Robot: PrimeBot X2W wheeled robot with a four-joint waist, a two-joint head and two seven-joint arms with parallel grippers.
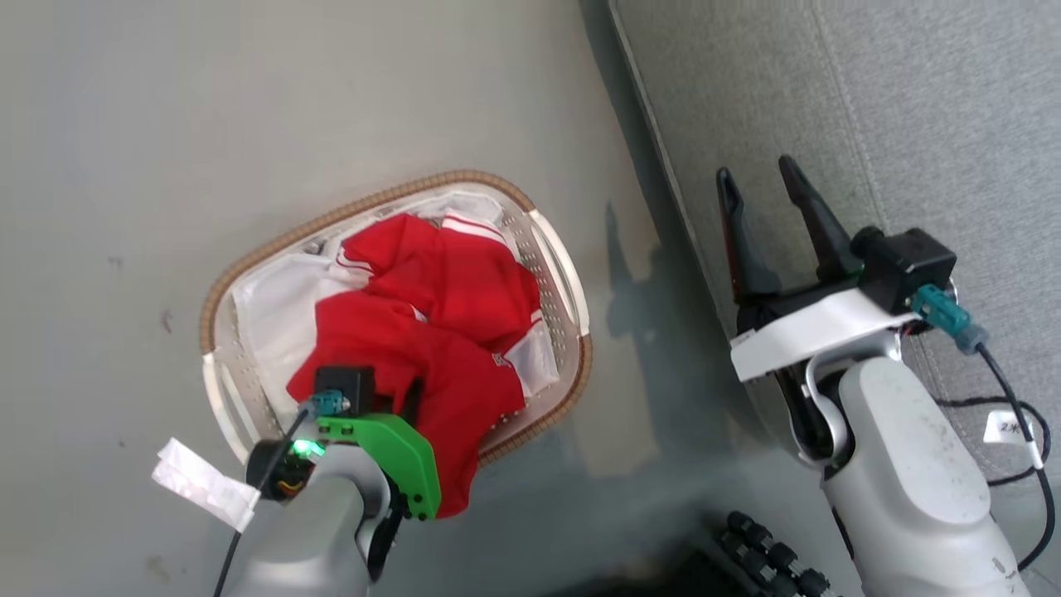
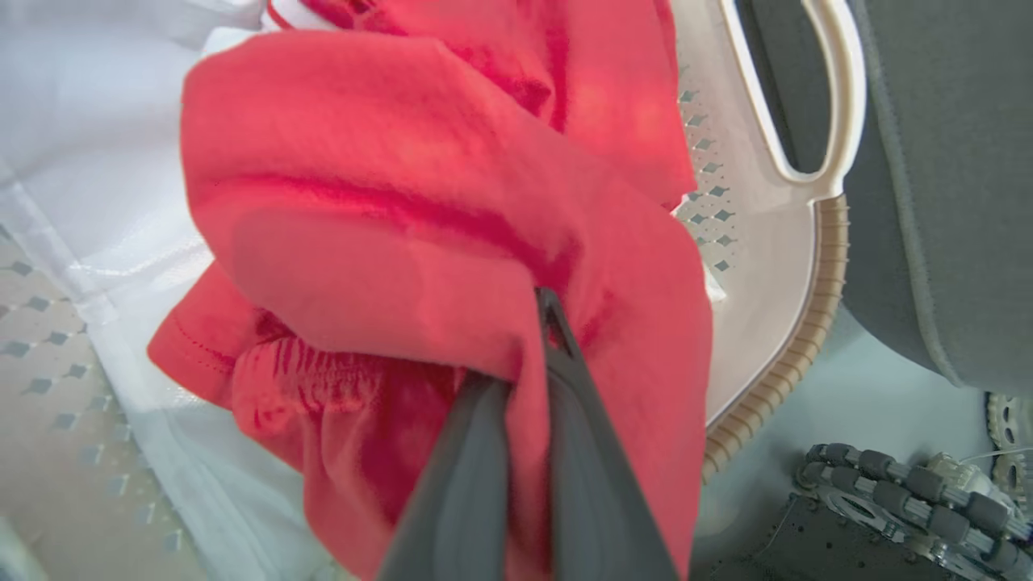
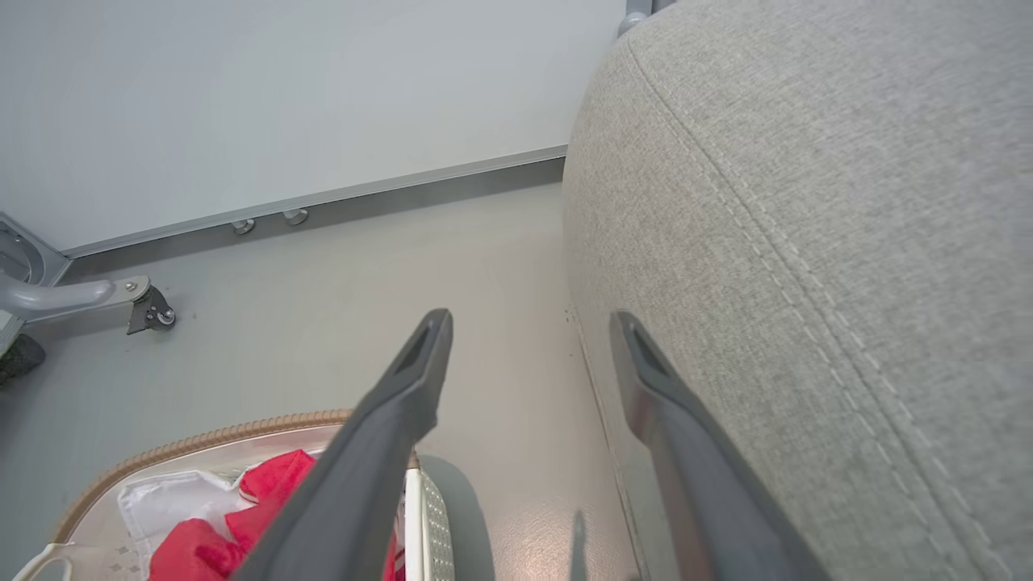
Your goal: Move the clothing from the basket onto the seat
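The clothing (image 1: 448,282), bright red with white stripes, lies heaped in the basket (image 1: 207,315) on the grey floor. My left gripper (image 1: 390,398) reaches down into the near end of the heap; its fingers are buried in the fabric. In the left wrist view the left gripper (image 2: 533,339) is shut on a fold of the red clothing (image 2: 403,202), beside the basket's rim (image 2: 807,323). My right gripper (image 1: 756,174) stands open with nothing in it over the front edge of the seat (image 1: 912,124). In the right wrist view the right gripper (image 3: 530,323) is between the seat (image 3: 807,202) and the basket (image 3: 202,440).
A white liner (image 1: 273,298) shows under the clothing at the basket's far left. My base's roller wheels (image 1: 771,555) sit close to the basket's near right. A wall with a baseboard (image 3: 323,198) and a caster leg (image 3: 121,294) stand beyond the basket.
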